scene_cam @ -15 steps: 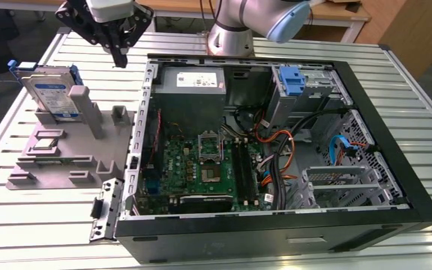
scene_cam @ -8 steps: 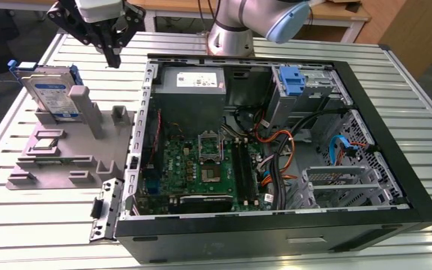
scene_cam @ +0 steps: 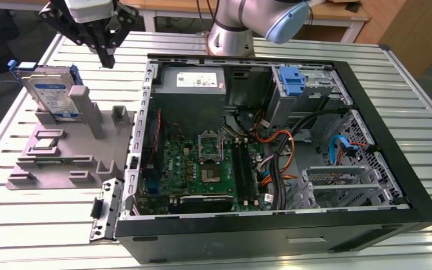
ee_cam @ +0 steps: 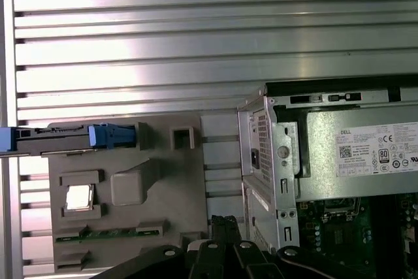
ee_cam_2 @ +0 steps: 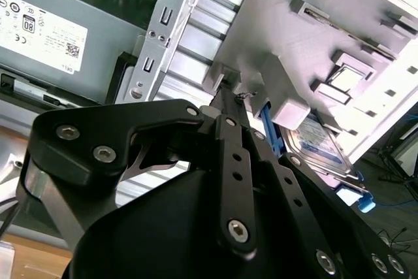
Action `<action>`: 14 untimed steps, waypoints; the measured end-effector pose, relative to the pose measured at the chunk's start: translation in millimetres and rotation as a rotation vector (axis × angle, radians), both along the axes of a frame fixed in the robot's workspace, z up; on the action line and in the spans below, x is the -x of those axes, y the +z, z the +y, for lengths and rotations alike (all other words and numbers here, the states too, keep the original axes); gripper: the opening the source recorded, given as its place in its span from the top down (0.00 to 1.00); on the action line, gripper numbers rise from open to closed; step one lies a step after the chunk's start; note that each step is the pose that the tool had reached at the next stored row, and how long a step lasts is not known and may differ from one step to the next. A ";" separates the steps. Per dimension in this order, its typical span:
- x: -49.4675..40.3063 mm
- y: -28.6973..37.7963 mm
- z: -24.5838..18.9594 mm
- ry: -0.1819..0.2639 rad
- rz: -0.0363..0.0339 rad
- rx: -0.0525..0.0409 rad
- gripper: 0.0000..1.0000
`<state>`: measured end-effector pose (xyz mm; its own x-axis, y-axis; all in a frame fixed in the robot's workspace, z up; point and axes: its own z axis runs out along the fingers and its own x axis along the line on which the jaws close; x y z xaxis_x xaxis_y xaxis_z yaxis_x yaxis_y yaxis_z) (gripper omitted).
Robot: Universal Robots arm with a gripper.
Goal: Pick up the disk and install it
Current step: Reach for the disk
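The disk (scene_cam: pixel 54 93) stands on its edge in a slot of the grey fixture (scene_cam: pixel 58 160), at the exterior view's left; its white-and-blue label faces the front and a blue frame runs round its edges. In the first wrist view the disk (ee_cam: pixel 65 136) appears edge-on, and in the second wrist view the disk (ee_cam_2: pixel 320 145) lies past the fingertips. My gripper (scene_cam: pixel 108 56) hangs above the table, behind the fixture and between the disk and the case. Its fingers (ee_cam_2: pixel 228 106) are shut together on nothing.
An open computer case (scene_cam: pixel 396 169) fills the exterior view's right, with a grey power-supply box (scene_cam: pixel 193 81), a blue bracket (scene_cam: pixel 292 79) in the drive bay, a green motherboard (scene_cam: pixel 201 171) and loose cables. The fixture also carries a small chip (scene_cam: pixel 45 143). Everything rests on a slatted metal table (scene_cam: pixel 36 225).
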<state>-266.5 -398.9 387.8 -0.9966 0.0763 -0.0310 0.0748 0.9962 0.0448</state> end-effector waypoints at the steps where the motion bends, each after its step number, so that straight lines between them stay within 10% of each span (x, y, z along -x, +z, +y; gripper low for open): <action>1: 1.2 -0.2 0.0 0.000 0.0000 0.0000 0.90; 14: 12.1 -1.2 0.0 0.000 0.0000 0.0000 0.90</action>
